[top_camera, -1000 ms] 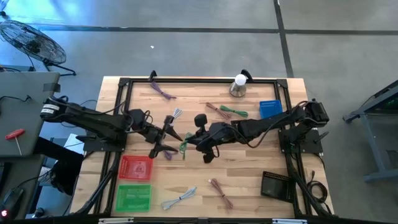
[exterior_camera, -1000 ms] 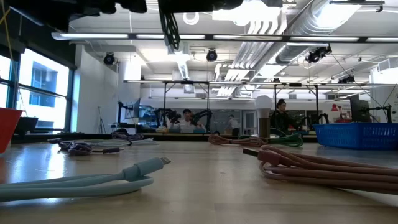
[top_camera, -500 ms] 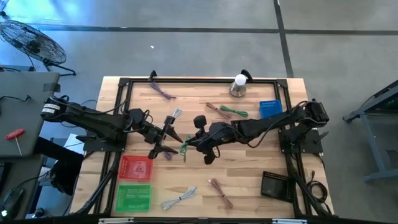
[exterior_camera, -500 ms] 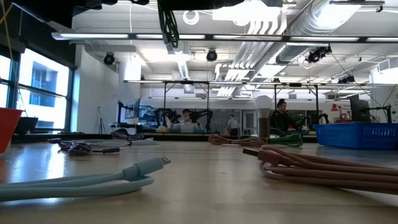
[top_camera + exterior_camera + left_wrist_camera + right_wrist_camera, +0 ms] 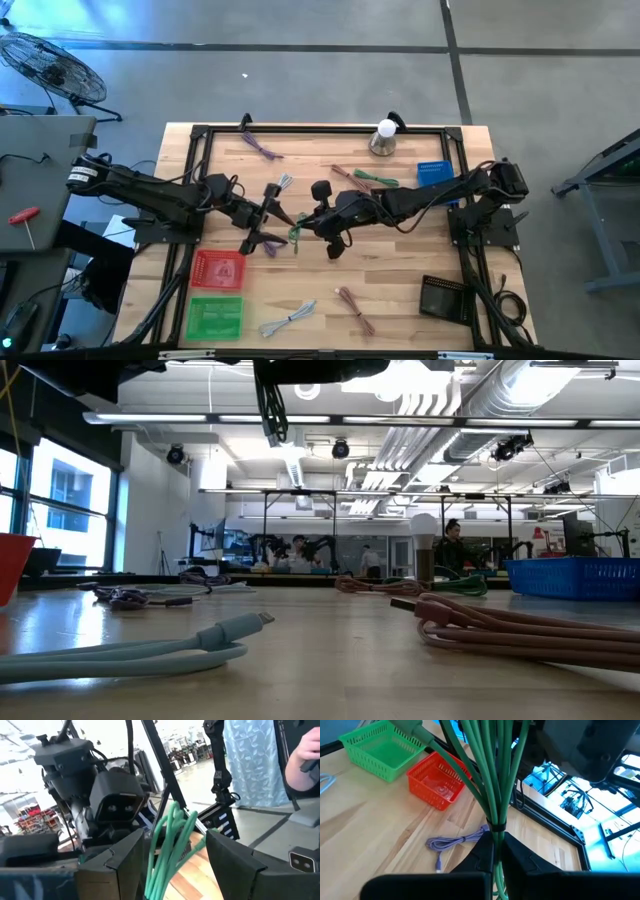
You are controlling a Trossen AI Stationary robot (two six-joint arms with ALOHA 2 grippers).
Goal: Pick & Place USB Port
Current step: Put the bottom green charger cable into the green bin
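The right hand (image 5: 311,229) is closed on a bundled green USB cable (image 5: 494,780), its two fingers (image 5: 520,855) pinched together at the black tie that binds the strands; the loops fan out beyond the grip. The cable hangs above the middle of the worktop (image 5: 400,265), clear of the wood.

The left hand (image 5: 278,222) faces the right one from the worktop's left side, and its fingers (image 5: 120,862) stand spread apart on either side of the same green cable (image 5: 170,845), not closed on it. The two hands meet nearly tip to tip over the centre.

On the wood below the held bundle lies a purple cable (image 5: 457,842), close to a red basket (image 5: 218,269). A green basket (image 5: 215,317) sits just beside the red one, at the front left corner. Along the front edge rest a pale blue cable (image 5: 288,318) and a brown cable (image 5: 355,309), and a black device (image 5: 444,298) lies toward the front right corner.

Toward the back edge are another purple cable (image 5: 261,146) on the left, a brown and a green cable bundle (image 5: 368,179) near the middle, a blue basket (image 5: 433,175) on the right, and a silver bell-shaped object with a white ball (image 5: 383,139) on it beside the back rail.
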